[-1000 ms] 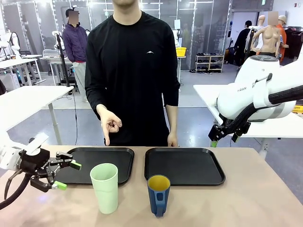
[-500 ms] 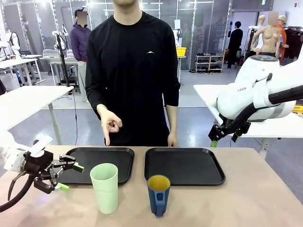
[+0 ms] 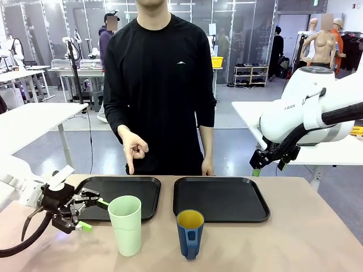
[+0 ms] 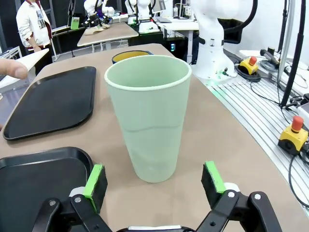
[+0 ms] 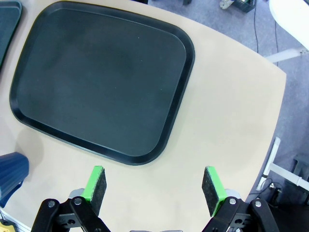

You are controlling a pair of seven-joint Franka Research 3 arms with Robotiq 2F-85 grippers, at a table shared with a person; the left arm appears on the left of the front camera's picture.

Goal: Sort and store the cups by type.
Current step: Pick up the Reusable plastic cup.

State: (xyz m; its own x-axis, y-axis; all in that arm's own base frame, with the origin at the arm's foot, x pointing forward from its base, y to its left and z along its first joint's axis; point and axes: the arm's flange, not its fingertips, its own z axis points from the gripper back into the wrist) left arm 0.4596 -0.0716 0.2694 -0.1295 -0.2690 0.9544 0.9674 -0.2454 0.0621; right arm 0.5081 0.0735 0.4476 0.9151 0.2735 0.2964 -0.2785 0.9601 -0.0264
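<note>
A tall mint-green tumbler (image 3: 126, 225) stands upright near the table's front, left of the middle. My left gripper (image 3: 95, 214) is open just to its left, fingers pointing at it, not touching. In the left wrist view the tumbler (image 4: 149, 121) stands just beyond my open left gripper (image 4: 154, 179), centred on the gap between the pads. The dark blue mug (image 3: 190, 233) with its yellow inside stands right of the tumbler; its rim (image 4: 126, 55) peeks out behind the tumbler. My right gripper (image 3: 269, 164) hangs open high above the table's right side, to the right of the right tray (image 5: 96, 82). The mug's edge (image 5: 10, 176) shows at bottom left.
Two black trays lie side by side behind the cups, the left tray (image 3: 127, 192) and the right tray (image 3: 220, 198). A person in black stands at the far side, one hand (image 3: 133, 150) pointing down over the left tray. Bare tabletop lies to the right.
My left gripper has moved right toward the tumbler, staying open. The right arm, both cups and the pointing hand have stayed put.
</note>
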